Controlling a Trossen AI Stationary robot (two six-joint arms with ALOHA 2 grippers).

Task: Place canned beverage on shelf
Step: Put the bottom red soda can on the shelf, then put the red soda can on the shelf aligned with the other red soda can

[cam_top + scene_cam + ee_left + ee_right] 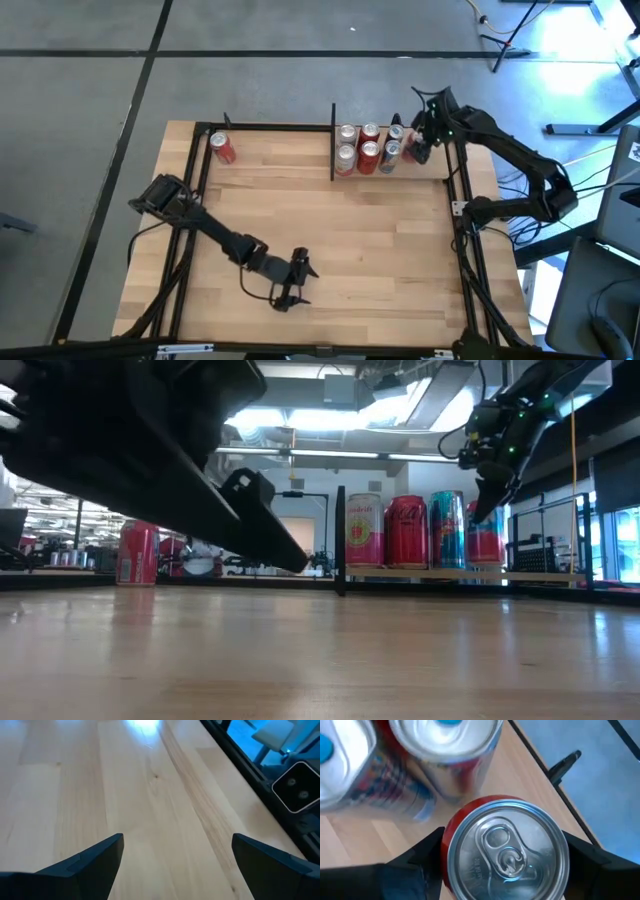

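My right gripper is at the table's far right corner, shut on a red can with a silver top, at the right end of the shelf. In the low view this can stands upright beside a teal can. Several more cans stand on the shelf to the right of the dark divider. A lone red can stands at the table's far left corner. My left gripper hangs open over bare wood near the table's near edge, with nothing between its fingers. My right gripper pinches the red can between its two fingers, one on each side of the wall just below the top rim. The fingers come from above, slanting down. The can stays upright; I cannot tell whether its bottom rests on the shelf.
Black frame rails run along the table's sides and far edge. The held can's neighbours stand close beside it. The middle of the butcher-block tabletop is bare wood. Cables and stands lie on the floor beyond the right edge.
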